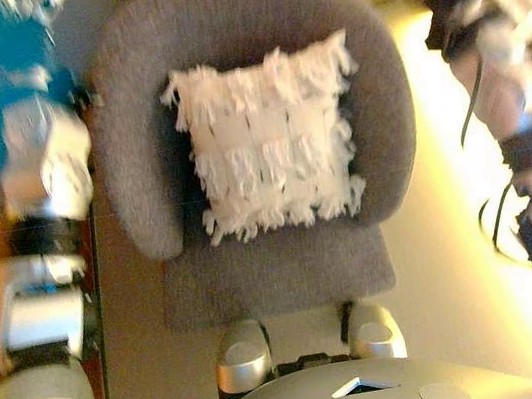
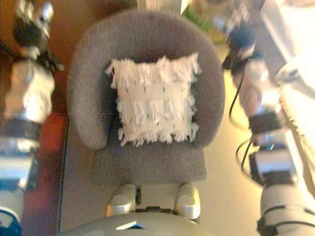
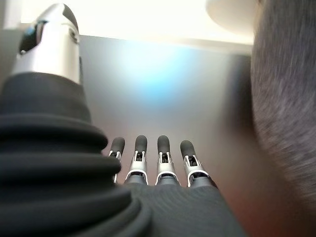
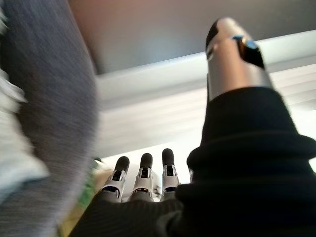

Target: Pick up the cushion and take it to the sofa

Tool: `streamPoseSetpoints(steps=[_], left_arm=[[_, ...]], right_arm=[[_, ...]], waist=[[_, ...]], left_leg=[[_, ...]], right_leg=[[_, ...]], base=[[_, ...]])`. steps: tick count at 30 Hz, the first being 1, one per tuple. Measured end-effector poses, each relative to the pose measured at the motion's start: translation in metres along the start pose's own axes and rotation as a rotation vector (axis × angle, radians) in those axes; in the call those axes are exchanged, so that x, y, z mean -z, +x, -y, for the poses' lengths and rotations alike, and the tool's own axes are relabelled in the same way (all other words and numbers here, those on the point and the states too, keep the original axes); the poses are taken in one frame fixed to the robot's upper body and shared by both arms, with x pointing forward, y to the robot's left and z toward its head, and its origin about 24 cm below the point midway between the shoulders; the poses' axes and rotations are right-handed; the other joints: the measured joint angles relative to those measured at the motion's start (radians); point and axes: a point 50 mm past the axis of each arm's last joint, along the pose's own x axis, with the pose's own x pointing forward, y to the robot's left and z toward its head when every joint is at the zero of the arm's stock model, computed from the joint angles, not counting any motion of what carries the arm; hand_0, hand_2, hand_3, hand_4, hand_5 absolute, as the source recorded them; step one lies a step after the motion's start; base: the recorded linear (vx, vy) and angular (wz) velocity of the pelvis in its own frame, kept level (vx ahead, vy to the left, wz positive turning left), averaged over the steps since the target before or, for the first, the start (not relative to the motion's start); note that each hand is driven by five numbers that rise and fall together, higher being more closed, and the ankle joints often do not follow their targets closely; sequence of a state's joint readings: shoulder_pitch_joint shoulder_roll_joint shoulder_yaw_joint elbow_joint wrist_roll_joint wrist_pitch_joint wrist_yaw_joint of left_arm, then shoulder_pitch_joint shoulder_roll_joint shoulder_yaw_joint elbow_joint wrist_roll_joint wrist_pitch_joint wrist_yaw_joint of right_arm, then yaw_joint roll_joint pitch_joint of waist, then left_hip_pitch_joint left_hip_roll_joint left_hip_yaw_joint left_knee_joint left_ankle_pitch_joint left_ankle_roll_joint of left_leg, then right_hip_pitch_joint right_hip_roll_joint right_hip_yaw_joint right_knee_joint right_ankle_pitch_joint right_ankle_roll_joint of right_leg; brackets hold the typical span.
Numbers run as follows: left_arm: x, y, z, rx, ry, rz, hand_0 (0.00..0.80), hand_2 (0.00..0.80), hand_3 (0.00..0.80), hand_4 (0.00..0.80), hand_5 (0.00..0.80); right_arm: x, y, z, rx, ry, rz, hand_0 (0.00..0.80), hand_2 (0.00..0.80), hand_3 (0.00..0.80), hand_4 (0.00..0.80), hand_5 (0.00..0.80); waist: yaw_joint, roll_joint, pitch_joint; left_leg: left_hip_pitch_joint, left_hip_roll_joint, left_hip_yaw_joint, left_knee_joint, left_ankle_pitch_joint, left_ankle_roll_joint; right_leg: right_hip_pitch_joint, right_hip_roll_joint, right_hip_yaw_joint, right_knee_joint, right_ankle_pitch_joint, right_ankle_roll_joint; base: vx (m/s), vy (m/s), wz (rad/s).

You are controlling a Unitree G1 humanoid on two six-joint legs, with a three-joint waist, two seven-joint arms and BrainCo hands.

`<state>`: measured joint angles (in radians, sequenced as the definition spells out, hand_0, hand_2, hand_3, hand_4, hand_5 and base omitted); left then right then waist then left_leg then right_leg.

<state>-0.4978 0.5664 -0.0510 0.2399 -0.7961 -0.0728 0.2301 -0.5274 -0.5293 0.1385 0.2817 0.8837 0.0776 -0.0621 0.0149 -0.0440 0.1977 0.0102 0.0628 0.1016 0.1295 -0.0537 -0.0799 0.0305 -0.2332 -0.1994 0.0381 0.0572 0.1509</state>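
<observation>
A white fringed cushion leans against the back of a grey round-backed armchair straight ahead of me. My left hand is raised outside the chair's left arm, fingers straight and holding nothing. My right hand hangs outside the chair's right arm, fingers also straight and empty. Both hands are apart from the cushion; the chair's grey side shows close beside the left hand, and the grey side beside the right.
A reddish-brown upright panel runs along the chair's left. Pale floor lies to the right, with a light fringed fabric edge at the far right. Something green shows behind the chair.
</observation>
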Motion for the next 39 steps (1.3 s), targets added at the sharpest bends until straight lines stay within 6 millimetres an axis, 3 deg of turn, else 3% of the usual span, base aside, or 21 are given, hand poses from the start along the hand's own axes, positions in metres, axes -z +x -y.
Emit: streamPoseSetpoints(steps=[4, 6, 9, 12, 18, 22, 24, 39], left_arm=[[0.051, -0.043, 0.005, 0.024, -0.124, -0.143, 0.000, 0.000, 0.000, 0.000, 0.000], [0.069, -0.062, 0.005, 0.038, -0.161, -0.203, 0.000, 0.000, 0.000, 0.000, 0.000], [0.082, -0.088, 0.000, 0.072, -0.181, -0.256, 0.000, 0.000, 0.000, 0.000, 0.000], [0.087, -0.099, 0.001, 0.116, -0.205, -0.275, 0.000, 0.000, 0.000, 0.000, 0.000], [0.102, -0.123, -0.005, 0.119, -0.215, -0.348, 0.000, 0.000, 0.000, 0.000, 0.000], [0.116, -0.153, -0.012, 0.125, -0.248, -0.404, 0.000, 0.000, 0.000, 0.000, 0.000], [0.124, -0.169, -0.011, 0.150, -0.263, -0.454, 0.000, 0.000, 0.000, 0.000, 0.000], [0.127, -0.172, -0.004, 0.217, -0.261, -0.491, 0.000, 0.000, 0.000, 0.000, 0.000]], right_arm=[[0.065, -0.033, 0.002, -0.002, 0.085, -0.154, 0.000, 0.000, 0.000, 0.000, 0.000], [0.081, -0.048, 0.000, -0.019, 0.104, -0.190, 0.000, 0.000, 0.000, 0.000, 0.000], [0.094, -0.074, -0.002, -0.064, 0.136, -0.195, 0.000, 0.000, 0.000, 0.000, 0.000], [0.107, -0.092, 0.001, -0.053, 0.146, -0.216, 0.000, 0.000, 0.000, 0.000, 0.000], [0.126, -0.109, -0.008, -0.080, 0.180, -0.241, 0.000, 0.000, 0.000, 0.000, 0.000], [0.151, -0.131, -0.019, -0.083, 0.405, -0.279, 0.000, 0.000, 0.000, 0.000, 0.000], [0.160, -0.143, -0.020, -0.076, 0.418, -0.313, 0.000, 0.000, 0.000, 0.000, 0.000], [0.160, -0.142, -0.020, -0.102, 0.374, -0.322, 0.000, 0.000, 0.000, 0.000, 0.000]], waist=[[0.001, -0.005, -0.021], [0.001, -0.004, -0.032], [0.001, -0.003, -0.063], [0.000, -0.002, -0.078], [-0.001, 0.000, -0.097], [0.000, 0.004, -0.101], [0.002, 0.007, -0.102], [0.002, 0.025, -0.107]], left_leg=[[0.028, 0.000, -0.001, -0.027, 0.013, -0.002], [0.036, 0.001, 0.001, -0.046, 0.016, -0.003], [0.035, 0.005, 0.008, -0.083, 0.034, -0.006], [0.050, 0.006, 0.011, -0.120, 0.061, -0.009], [0.067, 0.016, 0.032, -0.191, 0.112, -0.017], [0.067, 0.025, 0.033, -0.209, 0.121, -0.022], [0.067, 0.023, 0.034, -0.212, 0.121, -0.022], [0.066, 0.030, 0.035, -0.216, 0.122, -0.022]], right_leg=[[0.038, 0.005, -0.003, -0.028, 0.002, 0.002], [0.049, 0.007, -0.004, -0.044, 0.005, 0.002], [0.056, 0.011, -0.015, -0.075, 0.017, 0.001], [0.071, 0.012, -0.036, -0.089, 0.018, 0.002], [0.072, 0.029, -0.049, -0.118, 0.028, -0.003], [0.067, 0.040, -0.052, -0.126, 0.029, -0.006], [0.066, 0.039, -0.053, -0.127, 0.028, -0.006], [0.063, 0.041, -0.053, -0.127, 0.028, -0.006]], base=[[0.020, 0.016, 0.09], [-0.017, 0.008, -0.01], [-0.053, 0.007, 0.07], [-0.101, -0.004, 0.20], [-0.118, 0.003, 0.08], [-0.065, 0.003, 0.01], [-0.054, 0.016, 0.00], [-0.013, 0.002, 0.00]])
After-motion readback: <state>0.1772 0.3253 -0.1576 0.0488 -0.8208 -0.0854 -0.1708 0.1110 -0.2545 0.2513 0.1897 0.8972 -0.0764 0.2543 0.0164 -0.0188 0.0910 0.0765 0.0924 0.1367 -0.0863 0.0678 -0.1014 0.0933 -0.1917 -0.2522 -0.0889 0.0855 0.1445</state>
